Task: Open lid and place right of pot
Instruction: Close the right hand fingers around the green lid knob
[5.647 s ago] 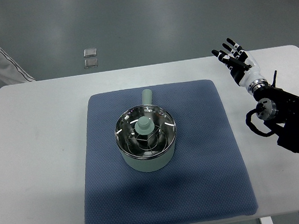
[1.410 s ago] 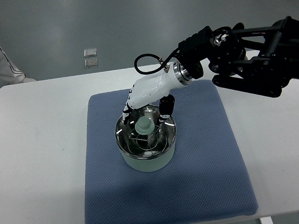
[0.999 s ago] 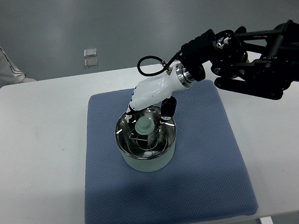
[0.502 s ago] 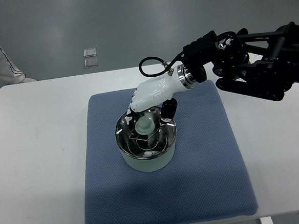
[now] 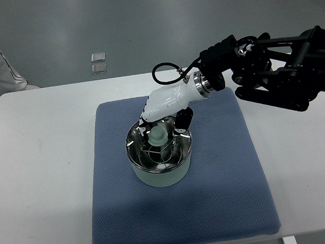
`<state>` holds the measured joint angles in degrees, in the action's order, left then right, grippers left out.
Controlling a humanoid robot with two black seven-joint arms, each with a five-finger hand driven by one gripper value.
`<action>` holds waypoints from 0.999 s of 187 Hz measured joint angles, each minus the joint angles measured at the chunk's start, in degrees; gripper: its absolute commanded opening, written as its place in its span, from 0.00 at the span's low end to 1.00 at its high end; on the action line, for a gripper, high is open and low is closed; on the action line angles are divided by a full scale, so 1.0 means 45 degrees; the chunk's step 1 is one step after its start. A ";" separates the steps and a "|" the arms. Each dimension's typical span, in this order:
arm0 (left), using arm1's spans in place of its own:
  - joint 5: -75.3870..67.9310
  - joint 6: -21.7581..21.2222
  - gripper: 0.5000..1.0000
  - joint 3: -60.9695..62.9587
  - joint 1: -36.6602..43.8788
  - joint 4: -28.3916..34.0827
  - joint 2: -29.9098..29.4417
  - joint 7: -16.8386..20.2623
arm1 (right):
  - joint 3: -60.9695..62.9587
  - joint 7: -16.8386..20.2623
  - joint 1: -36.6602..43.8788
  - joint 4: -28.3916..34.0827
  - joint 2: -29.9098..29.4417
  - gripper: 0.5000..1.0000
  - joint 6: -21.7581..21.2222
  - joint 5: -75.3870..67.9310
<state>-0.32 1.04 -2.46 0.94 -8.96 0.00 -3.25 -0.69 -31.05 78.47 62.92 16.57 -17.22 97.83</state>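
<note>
Right hand (image 5: pixel 163 119) reaches in over pot (image 5: pixel 160 169), fingers spread around lid knob (image 5: pixel 157 136) but not visibly clamped on it. Lid (image 5: pixel 158 147) sits on pot, mid blue mat (image 5: pixel 210 169). Knob lies directly beneath palm; left arm absent.

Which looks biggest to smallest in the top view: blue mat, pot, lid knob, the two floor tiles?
1. blue mat
2. pot
3. lid knob and the two floor tiles: similar apparent size, and the tiles lie farther from the camera on the floor, so no ranking between them.
</note>
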 measured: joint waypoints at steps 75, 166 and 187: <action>-0.0005 0.0000 1.00 0.0000 -0.0010 0.0000 0.0000 0.0000 | 0.0032 -0.0053 -0.0016 -0.0001 -0.0087 0.08 0.0001 -0.0071; -0.0005 0.0001 1.00 0.0000 -0.0002 0.0000 0.0000 0.0000 | 0.0173 -0.0114 0.0020 0.0002 -0.0027 0.00 0.0000 -0.0154; -0.0001 0.0001 1.00 0.0000 -0.0009 0.0000 0.0000 0.0001 | 0.0180 -0.0129 0.0012 0.0002 -0.0027 0.00 0.0012 -0.0171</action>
<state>-0.33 1.05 -2.46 0.91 -8.96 0.00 -3.25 0.12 -31.63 78.52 62.93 16.44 -17.17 97.06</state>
